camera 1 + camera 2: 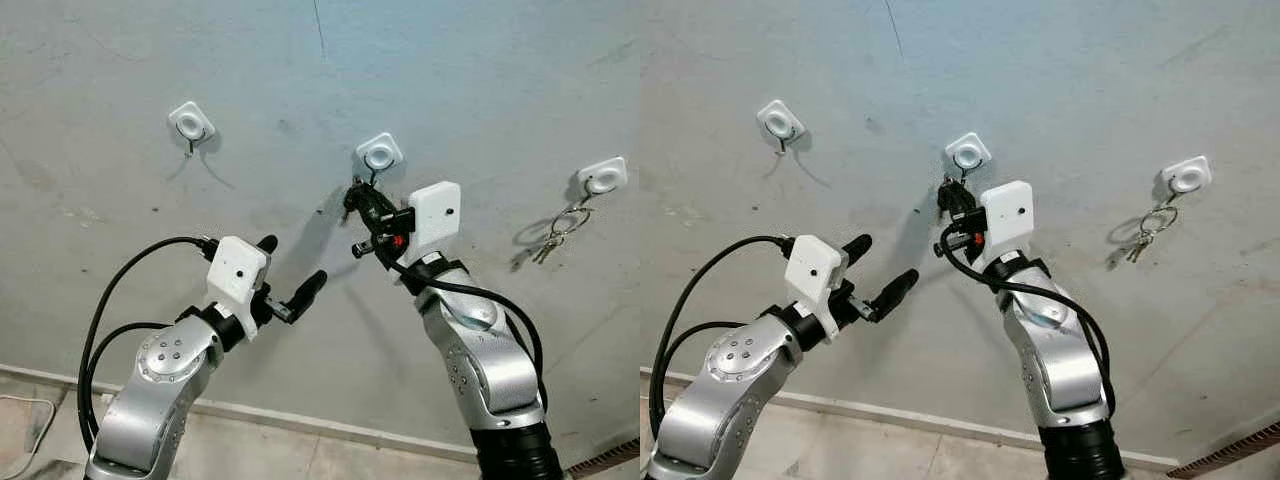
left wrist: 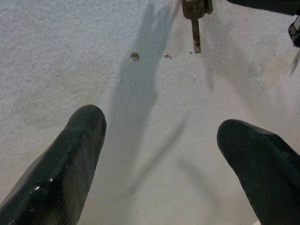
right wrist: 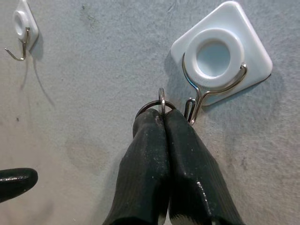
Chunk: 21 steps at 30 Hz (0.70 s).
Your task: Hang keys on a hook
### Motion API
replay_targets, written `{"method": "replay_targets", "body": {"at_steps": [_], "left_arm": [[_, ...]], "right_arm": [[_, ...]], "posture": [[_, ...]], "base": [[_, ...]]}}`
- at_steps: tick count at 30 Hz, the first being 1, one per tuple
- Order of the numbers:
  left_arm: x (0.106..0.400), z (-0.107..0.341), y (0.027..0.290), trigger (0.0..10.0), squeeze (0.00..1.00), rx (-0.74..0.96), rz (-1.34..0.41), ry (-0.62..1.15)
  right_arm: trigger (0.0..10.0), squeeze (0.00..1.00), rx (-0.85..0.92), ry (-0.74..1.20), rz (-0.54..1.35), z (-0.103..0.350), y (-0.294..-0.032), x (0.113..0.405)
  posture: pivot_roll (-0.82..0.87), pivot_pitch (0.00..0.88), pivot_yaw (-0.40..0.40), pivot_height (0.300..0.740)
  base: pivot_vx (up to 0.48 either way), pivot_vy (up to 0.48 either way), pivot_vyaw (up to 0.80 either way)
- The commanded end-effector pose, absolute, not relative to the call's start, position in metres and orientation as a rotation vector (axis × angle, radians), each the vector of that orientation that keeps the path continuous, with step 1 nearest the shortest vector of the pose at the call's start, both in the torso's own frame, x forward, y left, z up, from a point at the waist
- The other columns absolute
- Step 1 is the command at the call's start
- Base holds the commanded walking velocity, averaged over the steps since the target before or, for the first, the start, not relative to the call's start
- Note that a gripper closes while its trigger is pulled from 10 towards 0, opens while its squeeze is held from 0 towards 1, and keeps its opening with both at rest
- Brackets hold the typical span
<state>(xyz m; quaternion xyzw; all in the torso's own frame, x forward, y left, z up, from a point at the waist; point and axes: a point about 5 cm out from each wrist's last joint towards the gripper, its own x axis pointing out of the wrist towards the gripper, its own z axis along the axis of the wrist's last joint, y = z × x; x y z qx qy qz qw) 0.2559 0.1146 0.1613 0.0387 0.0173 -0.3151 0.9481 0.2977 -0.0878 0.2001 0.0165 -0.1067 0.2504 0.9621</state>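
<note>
— Pinching your key ring (image 3: 159, 104), is the right gripper (image 3: 163, 116)?
— Yes, just beside the middle hook (image 3: 199, 101). Your left gripper (image 1: 293, 272) hangs spread, below; another key bunch (image 1: 553, 240) occupies the right hook (image 1: 601, 180).

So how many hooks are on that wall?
3: a bare left hook, a middle hook where the right claw holds a key ring, and a right hook with keys hanging.

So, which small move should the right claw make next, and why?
Probably nudge the key ring sideways onto the middle hook. The right claw is shut on the ring, which sits just beside the hook's wire tip, not yet over it. The left claw hangs open, apart.
</note>
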Motion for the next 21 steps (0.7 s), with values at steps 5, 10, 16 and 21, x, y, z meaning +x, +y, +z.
{"method": "replay_targets", "body": {"at_steps": [5,10,16,21], "left_arm": [[0.255,0.168,0.111,10.0,0.00,0.082,-0.669,0.024],[0.255,0.167,0.109,10.0,0.00,0.079,-0.683,0.031],[0.258,0.167,0.106,10.0,0.00,0.080,-0.697,0.030],[0.259,0.168,0.105,10.0,0.00,0.081,-0.699,0.024]], "right_arm": [[10.0,0.00,0.032,-0.252,0.528,0.204,-0.097,0.289],[10.0,0.00,0.048,-0.258,0.620,0.207,-0.094,0.274],[10.0,0.00,0.042,-0.220,0.752,0.203,-0.085,0.265],[10.0,0.00,0.050,-0.217,0.784,0.204,-0.081,0.263]], "posture": [[0.21,0.000,-0.038,0.740],[0.20,0.000,-0.030,0.740],[0.20,0.000,-0.025,0.740],[0.20,0.000,-0.025,0.740]], "base": [[0.000,0.000,0.00],[0.000,0.000,0.00],[0.000,0.000,0.00],[0.000,0.000,0.00]]}}
